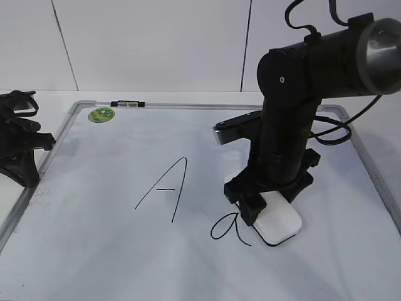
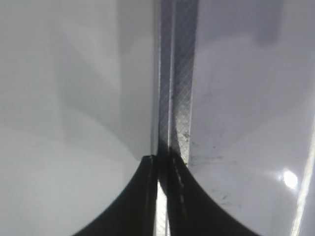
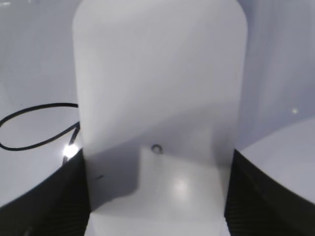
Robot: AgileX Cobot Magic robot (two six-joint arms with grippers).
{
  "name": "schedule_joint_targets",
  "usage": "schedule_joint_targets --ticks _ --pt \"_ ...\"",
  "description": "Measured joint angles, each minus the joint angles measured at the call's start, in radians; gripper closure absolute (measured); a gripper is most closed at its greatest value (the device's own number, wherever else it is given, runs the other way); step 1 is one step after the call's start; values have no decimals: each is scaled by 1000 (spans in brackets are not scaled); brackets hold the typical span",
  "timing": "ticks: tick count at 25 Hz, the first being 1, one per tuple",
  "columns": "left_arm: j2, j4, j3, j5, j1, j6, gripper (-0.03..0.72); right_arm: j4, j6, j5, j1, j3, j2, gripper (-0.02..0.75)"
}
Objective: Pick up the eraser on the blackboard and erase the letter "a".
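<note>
The white eraser (image 1: 277, 224) rests flat on the blackboard (image 1: 94, 251), a white board with a grey frame. My right gripper (image 1: 266, 204) is shut on the eraser, a black finger on each long side, as the right wrist view (image 3: 157, 113) shows. The small letter "a" (image 1: 227, 229) is drawn just left of the eraser, and its tail touches the eraser's left edge. Part of its stroke (image 3: 34, 128) shows in the right wrist view. My left gripper (image 2: 161, 162) is shut and empty over the board's left frame (image 2: 177, 73).
A taller capital "A" (image 1: 166, 188) is drawn left of centre. A round green magnet (image 1: 101, 115) sits at the board's far left corner, and a dark clip (image 1: 127, 103) sits on the far frame. The left arm (image 1: 19, 141) stands at the board's left edge.
</note>
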Motion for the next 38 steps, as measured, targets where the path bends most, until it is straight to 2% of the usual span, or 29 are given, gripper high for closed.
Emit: schedule_joint_targets --ticks 9,15,31,38 --pt "0 0 0 -3 0 0 672 16 0 0 6 -2 4 177" --pt "0 0 0 -3 0 0 672 18 -12 0 81 -4 8 177" --pt "0 0 0 -3 0 0 673 19 -12 3 203 -6 10 177" --pt "0 0 0 -3 0 0 680 5 0 10 218 -6 12 177"
